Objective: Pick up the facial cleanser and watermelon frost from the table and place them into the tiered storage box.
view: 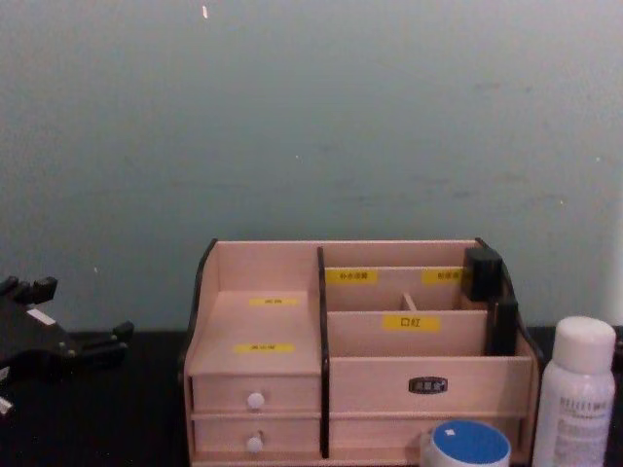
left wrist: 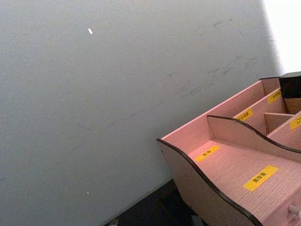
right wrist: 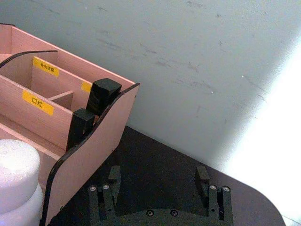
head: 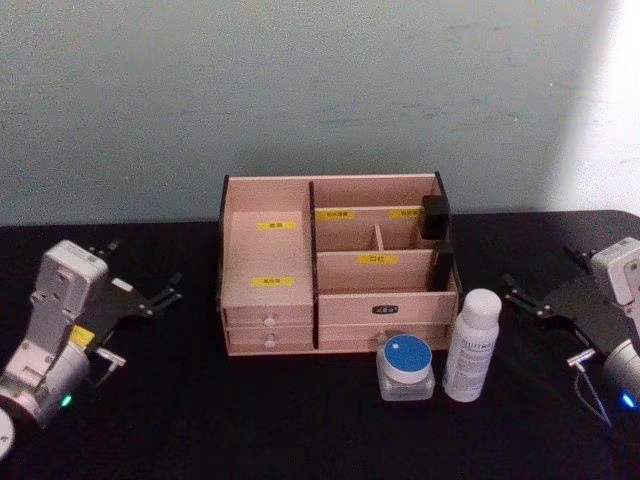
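Observation:
The facial cleanser (head: 472,345), a tall white bottle, stands upright on the black table just in front of the tiered storage box (head: 265,255), at the box's right front corner. To the bottle's left sits the watermelon frost (head: 406,366), a squat jar with a blue lid. The chest view shows the bottle (view: 576,394), the jar (view: 469,445) and the box (view: 370,384) from the front. My left gripper (head: 148,268) rests open at the table's left, well away from the box. My right gripper (right wrist: 157,176) is open on the right, empty, a short way from the bottle (right wrist: 16,179).
Two black blocks (head: 435,215) (head: 443,265) stand in the box's right-hand compartments. The box has small drawers with white knobs (view: 255,400) at its lower left. A grey wall rises behind the table. Bare black tabletop (head: 200,410) lies in front of the box.

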Robot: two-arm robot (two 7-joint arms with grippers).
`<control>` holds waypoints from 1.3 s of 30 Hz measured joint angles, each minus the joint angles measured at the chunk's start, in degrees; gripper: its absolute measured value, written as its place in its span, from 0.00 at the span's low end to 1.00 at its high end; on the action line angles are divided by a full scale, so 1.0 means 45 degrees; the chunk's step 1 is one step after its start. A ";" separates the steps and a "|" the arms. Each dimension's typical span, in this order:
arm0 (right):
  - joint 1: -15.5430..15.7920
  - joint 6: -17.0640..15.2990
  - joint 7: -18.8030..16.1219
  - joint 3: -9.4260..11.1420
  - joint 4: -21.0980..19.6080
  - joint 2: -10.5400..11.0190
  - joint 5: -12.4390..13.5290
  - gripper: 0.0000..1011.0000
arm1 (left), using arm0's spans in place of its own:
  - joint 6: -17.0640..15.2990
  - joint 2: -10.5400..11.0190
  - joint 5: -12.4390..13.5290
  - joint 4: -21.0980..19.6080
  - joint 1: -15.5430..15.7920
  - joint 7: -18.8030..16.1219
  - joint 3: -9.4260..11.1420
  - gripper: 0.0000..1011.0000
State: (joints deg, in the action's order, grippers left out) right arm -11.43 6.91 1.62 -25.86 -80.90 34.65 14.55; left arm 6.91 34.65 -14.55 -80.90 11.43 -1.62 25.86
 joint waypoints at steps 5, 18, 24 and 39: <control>0.0000 0.0000 0.0000 0.0000 0.0000 0.0000 0.0000 0.99 | 0.0000 0.0000 0.0000 0.0000 0.0000 0.0000 0.0000 0.99; 0.0000 0.0000 -0.0001 0.0000 0.0000 0.0000 0.0000 0.99 | 0.0000 0.0000 0.0000 0.0000 0.0000 0.0000 0.0001 0.99; 0.0000 0.0000 0.0000 0.0000 0.0000 0.0000 0.0000 0.99 | 0.0000 0.0000 0.0000 0.0000 0.0001 0.0000 0.0000 0.99; -0.0001 0.0000 -0.0001 0.0000 0.0000 0.0000 0.0000 0.99 | 0.0000 0.0000 0.0000 -0.0001 0.0000 0.0000 0.0000 0.99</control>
State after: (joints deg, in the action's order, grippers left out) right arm -11.43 6.91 1.62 -25.86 -80.90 34.65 14.55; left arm 6.91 34.65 -14.55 -80.90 11.43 -1.62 25.86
